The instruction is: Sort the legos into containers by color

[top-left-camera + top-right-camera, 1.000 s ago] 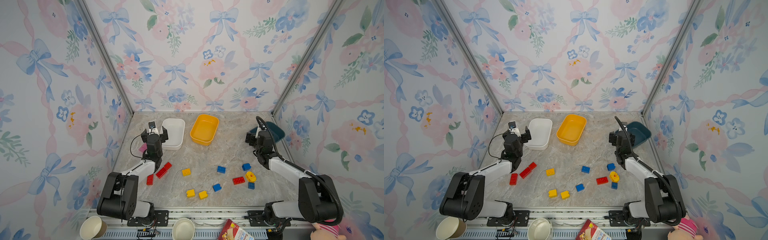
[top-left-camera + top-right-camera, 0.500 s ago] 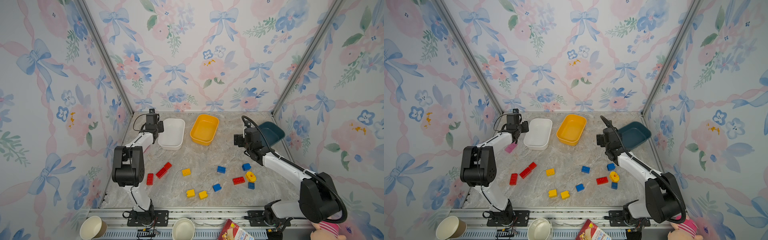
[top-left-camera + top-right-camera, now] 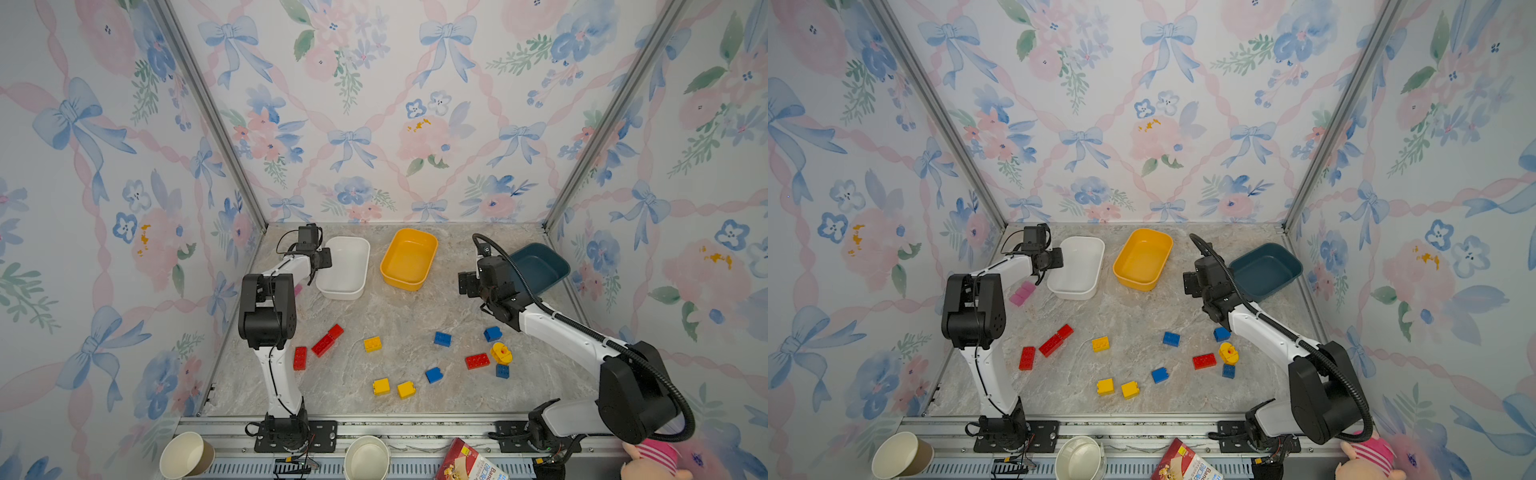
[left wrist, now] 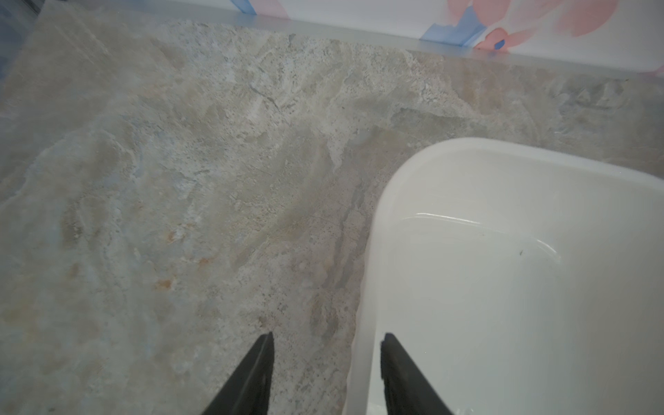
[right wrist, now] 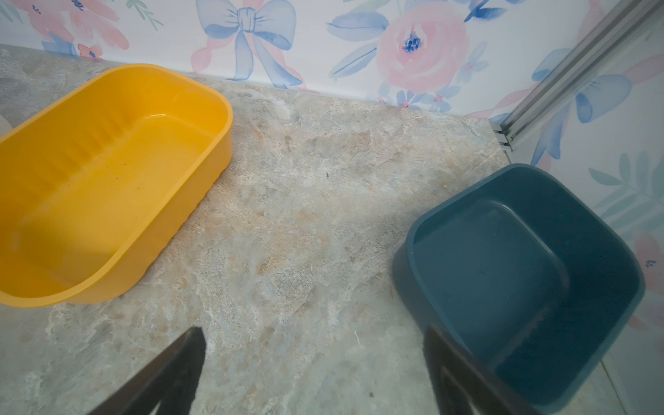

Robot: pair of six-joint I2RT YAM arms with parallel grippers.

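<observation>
Red (image 3: 327,340), yellow (image 3: 372,344) and blue (image 3: 442,338) legos lie scattered over the front half of the marble table, with a rounded yellow one (image 3: 500,352) at the right. The white (image 3: 347,266), yellow (image 3: 409,259) and teal (image 3: 540,266) containers stand empty along the back. My left gripper (image 3: 326,259) (image 4: 328,341) is at the white container's (image 4: 503,269) left wall. Its jaws straddle the rim, partly closed, and the outer finger stands clear of the wall. My right gripper (image 3: 467,284) (image 5: 314,330) hangs open and empty between the yellow (image 5: 107,179) and teal (image 5: 521,269) containers.
A pink block (image 3: 1022,293) lies by the left wall behind my left arm. Two paper cups (image 3: 187,455) (image 3: 365,457), a snack box (image 3: 473,465) and a plush toy (image 3: 652,457) sit beyond the front rail. Papered walls close in three sides.
My left gripper came down to the white container's left rim, and its jaws narrowed. My right gripper moved left, away from the teal container.
</observation>
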